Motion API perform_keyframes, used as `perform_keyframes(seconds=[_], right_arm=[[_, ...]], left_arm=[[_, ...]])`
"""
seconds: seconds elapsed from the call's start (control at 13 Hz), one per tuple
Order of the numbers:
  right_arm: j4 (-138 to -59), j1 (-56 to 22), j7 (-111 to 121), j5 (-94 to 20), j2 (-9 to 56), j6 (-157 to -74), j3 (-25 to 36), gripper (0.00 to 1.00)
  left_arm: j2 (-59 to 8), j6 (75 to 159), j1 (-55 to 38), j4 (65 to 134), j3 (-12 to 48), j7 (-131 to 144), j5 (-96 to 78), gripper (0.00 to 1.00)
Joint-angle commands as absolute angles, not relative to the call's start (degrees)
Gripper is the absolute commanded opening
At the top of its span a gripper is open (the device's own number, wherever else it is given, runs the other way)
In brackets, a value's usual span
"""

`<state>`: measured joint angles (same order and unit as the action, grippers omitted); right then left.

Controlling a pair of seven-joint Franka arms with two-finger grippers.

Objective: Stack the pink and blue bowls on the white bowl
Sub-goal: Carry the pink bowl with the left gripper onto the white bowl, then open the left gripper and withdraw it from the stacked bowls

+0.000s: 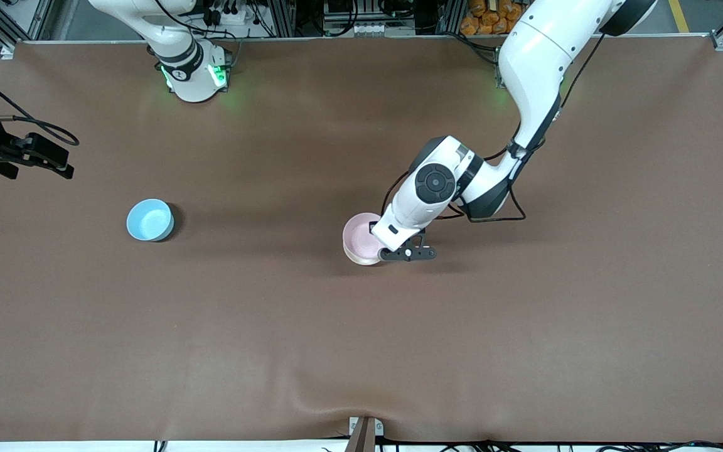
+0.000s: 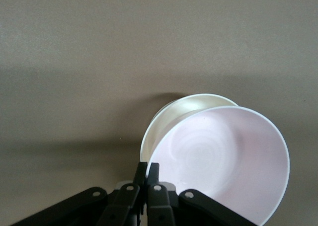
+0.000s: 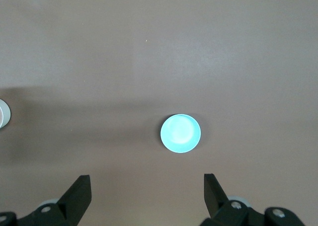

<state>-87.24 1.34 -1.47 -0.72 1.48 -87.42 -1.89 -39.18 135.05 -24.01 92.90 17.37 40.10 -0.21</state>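
The pale pink bowl is at mid-table, held tilted just over the white bowl, of which only a sliver of rim shows past the pink one. My left gripper is at the pink bowl's rim on the side toward the left arm's end, and its fingers are shut on that rim. The sky-blue bowl stands alone toward the right arm's end and also shows in the right wrist view. My right gripper hangs open and empty, high above the table near the blue bowl.
The brown table cover has a slight wrinkle at its front edge. A clamp sits at the middle of that edge. The robot bases stand along the back. The pink and white bowls show at the edge of the right wrist view.
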Motion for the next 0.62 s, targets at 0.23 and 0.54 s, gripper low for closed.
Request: perform_keyframes(seconds=[0.23,0.54], right_arm=[[-86.84,0.79,-1.93,-0.35,1.76,-87.01,-1.67,1.0],[-86.75,0.97,-1.14,0.08,1.76,-86.92,-1.58,1.0]], left_arm=[[-40.43,136.05,-24.79,91.32,16.96,41.22,0.62,1.0],[-35.88,131.52,-23.12,91.23,16.09,40.87,0.97,1.0]])
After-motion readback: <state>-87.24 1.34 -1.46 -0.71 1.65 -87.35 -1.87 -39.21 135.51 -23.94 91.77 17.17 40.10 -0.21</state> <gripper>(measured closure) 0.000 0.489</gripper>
